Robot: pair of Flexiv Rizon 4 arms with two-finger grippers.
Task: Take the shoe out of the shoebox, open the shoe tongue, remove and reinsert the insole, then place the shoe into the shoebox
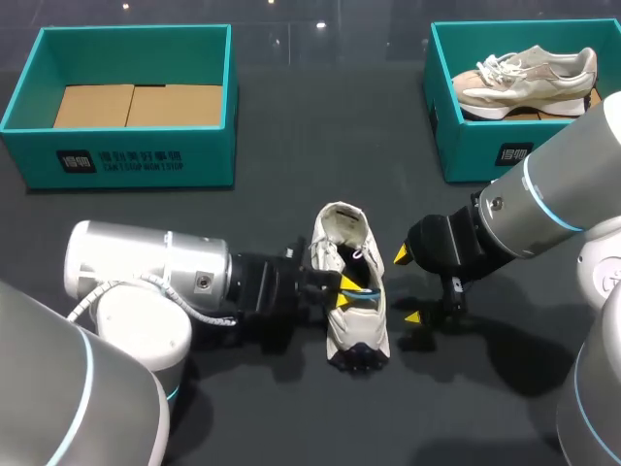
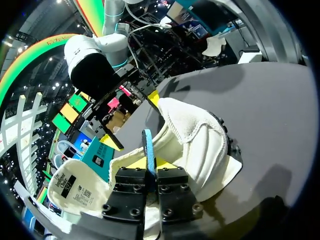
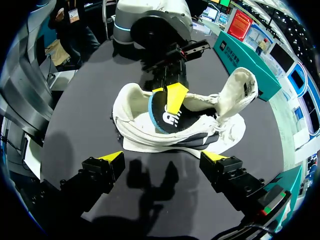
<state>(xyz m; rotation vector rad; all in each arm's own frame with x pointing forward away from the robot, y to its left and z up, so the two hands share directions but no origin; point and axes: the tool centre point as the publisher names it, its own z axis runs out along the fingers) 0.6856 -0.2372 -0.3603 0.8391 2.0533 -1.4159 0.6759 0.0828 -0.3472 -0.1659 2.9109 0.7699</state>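
A cream sneaker stands upright mid-table, its tongue folded back. My left gripper reaches into the shoe's mouth from the left. It is shut on the edge of the black insole with a blue rim, which stands partly out of the shoe. The right wrist view shows the insole inside the opening, with the left gripper on it. My right gripper stands open just right of the shoe, touching nothing; its fingertips flank the shoe's side.
A teal shoebox with a bare cardboard floor stands at the back left. At the back right a second teal box holds another cream sneaker. Dark tabletop surrounds the shoe.
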